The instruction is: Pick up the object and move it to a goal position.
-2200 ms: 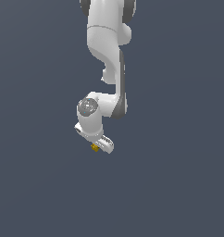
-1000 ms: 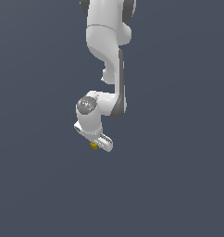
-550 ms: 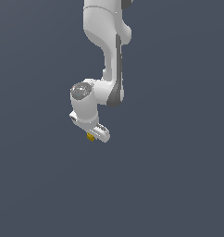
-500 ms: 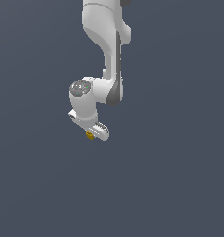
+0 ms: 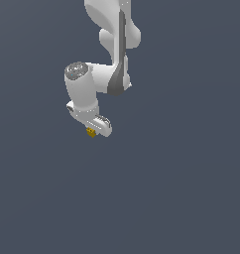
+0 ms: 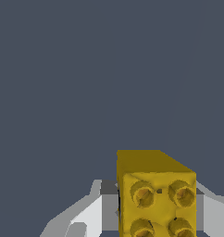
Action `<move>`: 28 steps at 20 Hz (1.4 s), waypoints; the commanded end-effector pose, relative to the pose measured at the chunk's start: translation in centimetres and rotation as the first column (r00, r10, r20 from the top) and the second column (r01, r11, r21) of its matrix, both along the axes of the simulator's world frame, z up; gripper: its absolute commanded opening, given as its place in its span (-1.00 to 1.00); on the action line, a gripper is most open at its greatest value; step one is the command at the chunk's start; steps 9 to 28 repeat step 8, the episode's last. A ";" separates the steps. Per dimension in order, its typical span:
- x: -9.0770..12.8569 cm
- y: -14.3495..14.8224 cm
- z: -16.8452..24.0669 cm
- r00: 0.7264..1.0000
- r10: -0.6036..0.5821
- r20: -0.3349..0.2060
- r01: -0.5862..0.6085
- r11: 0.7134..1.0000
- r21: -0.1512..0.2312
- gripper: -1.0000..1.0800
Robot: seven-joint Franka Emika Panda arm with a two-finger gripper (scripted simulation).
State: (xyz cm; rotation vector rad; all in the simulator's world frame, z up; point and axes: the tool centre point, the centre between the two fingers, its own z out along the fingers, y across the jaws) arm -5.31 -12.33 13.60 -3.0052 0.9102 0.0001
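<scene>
The object is a small yellow-gold block with round studs on one face, and it fills much of the wrist view. My white gripper is shut on it, with a pale finger on either side of the block. In the exterior view the block peeks out below the hand, held above the dark grey floor.
The white arm comes down from the top of the exterior view. All around is plain dark grey ground. No goal marker shows.
The arm has swung the hand and the held block toward the exterior view's left and upward. The block stays in the grip.
</scene>
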 end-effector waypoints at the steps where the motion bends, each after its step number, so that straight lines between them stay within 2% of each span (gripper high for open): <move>1: -0.6 -0.3 0.9 1.000 0.001 0.000 -0.001 1.000 0.000 -1.00; 28: -1.1 -0.7 2.0 1.000 0.001 0.000 -0.001 1.000 0.000 -1.00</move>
